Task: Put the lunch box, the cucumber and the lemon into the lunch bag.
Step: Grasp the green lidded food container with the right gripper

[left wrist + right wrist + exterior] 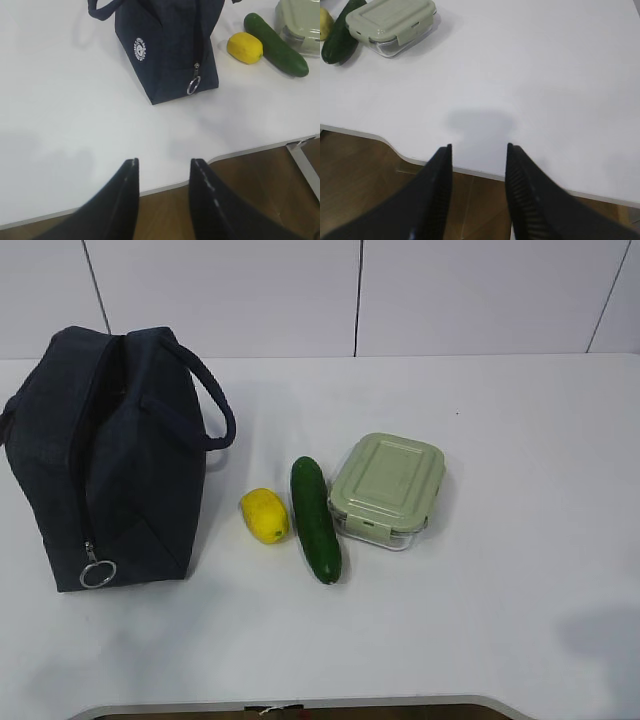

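navy fabric lunch bag (165,45): upright, unzipped, dead ahead of the left claw (162,172)
yellow oval lemon (244,48): right of bag
dark green cucumber (275,44): beside lemon
green-lidded clear lunch box (390,24): ahead-left of the right claw (477,155)

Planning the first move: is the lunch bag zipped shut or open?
Open: the lunch bag shows a parted zipper line with its ring pull at the end; no lining visible.

This looks to me like a bare test room or lab rather than a home. I work at a plain white table (520,620) with a rounded cut-out in its near edge. Behind the far edge stands a white panelled wall (230,290) with thin dark seams. Past the near edge, below me, I see a brown wood-look floor (365,175).
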You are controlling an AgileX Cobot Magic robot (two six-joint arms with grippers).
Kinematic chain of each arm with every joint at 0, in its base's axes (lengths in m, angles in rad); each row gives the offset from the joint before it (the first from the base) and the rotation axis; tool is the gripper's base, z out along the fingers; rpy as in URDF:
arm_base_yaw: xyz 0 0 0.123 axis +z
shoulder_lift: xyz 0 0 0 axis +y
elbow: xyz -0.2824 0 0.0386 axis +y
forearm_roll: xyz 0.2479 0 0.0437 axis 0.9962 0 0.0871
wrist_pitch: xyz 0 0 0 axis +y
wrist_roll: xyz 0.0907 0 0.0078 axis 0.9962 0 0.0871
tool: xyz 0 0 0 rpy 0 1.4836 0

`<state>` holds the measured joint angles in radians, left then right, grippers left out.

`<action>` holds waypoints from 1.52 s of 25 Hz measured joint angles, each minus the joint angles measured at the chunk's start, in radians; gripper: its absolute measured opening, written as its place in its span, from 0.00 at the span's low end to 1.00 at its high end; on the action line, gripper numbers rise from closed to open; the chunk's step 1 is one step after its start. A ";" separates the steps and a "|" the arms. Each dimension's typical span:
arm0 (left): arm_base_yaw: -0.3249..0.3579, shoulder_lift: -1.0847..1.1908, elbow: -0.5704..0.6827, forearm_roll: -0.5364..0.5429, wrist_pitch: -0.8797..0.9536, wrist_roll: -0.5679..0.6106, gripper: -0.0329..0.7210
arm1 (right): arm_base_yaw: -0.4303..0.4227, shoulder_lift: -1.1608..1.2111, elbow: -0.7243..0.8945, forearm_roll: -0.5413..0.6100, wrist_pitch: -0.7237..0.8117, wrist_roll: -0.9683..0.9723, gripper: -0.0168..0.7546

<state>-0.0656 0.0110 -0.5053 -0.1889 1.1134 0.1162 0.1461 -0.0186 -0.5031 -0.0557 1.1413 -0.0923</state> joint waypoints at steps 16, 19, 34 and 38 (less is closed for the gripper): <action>0.000 0.000 0.000 -0.002 0.000 0.001 0.36 | 0.000 0.002 -0.011 0.015 -0.006 0.034 0.41; 0.000 0.000 0.000 -0.002 0.000 0.001 0.36 | 0.000 0.035 -0.011 0.048 -0.025 0.055 0.41; 0.000 0.000 0.000 -0.002 0.000 0.001 0.36 | 0.000 0.389 -0.011 0.373 -0.242 0.092 0.41; 0.000 0.000 0.000 -0.002 0.000 0.001 0.36 | 0.000 0.517 -0.011 0.450 -0.277 0.092 0.41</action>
<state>-0.0656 0.0110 -0.5053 -0.1906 1.1134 0.1168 0.1461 0.4986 -0.5139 0.3946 0.8641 0.0000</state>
